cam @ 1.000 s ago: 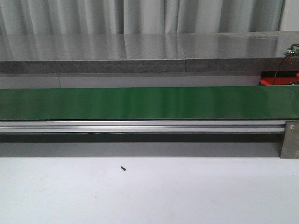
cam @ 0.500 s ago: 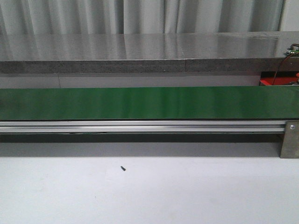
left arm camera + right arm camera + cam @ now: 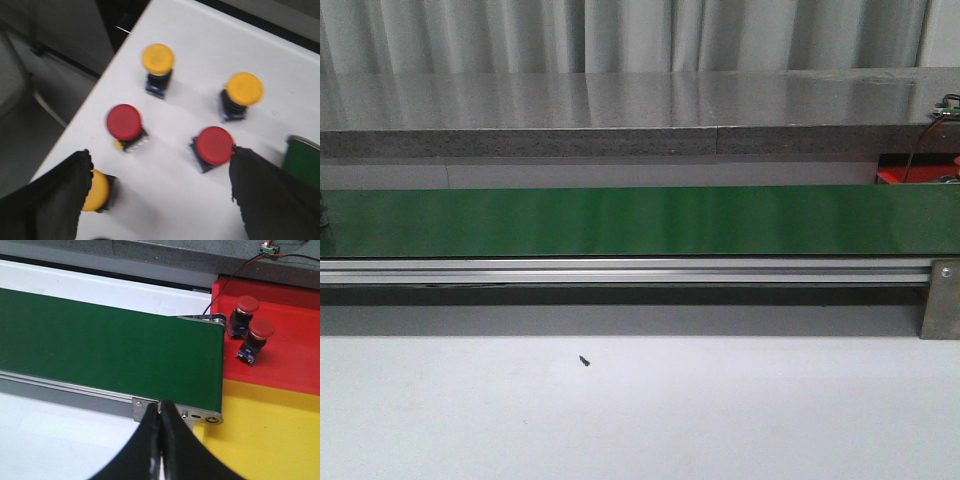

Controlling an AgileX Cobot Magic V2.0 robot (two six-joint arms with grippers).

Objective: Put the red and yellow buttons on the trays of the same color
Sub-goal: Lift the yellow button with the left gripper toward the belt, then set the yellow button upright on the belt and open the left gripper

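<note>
five buttons stand on a white table (image 3: 170, 200) under the left gripper (image 3: 160, 200), seen only by the left wrist camera: a red button (image 3: 124, 121) and a second red button (image 3: 214, 145) side by side, a yellow button (image 3: 158, 58) and another yellow button (image 3: 244, 88) beyond them, and a third yellow button (image 3: 96, 190) half hidden behind one dark finger (image 3: 50, 200). the left gripper's fingers are spread wide with nothing between them; the second red button sits just beside the other finger. that picture is a little blurred.

the right wrist camera alone shows the trays: two more red buttons (image 3: 247, 305) (image 3: 261, 329) stand on the red tray (image 3: 290, 360), near the end of the green conveyor belt (image 3: 100, 350), and the yellow tray (image 3: 270, 440) lies just beside the red one. the right gripper (image 3: 161, 440) has its fingers pressed together, gripping nothing.

the front view has no grippers, only the edge of a button on the belt at the far left, the belt running left to right on its aluminium rail (image 3: 620, 270), bare white table (image 3: 720, 410) on the near side with a small dark speck (image 3: 584, 361), a grey stone ledge (image 3: 620, 140) and pale curtains (image 3: 620, 35) on the far side, and a sliver of red at the far right.
</note>
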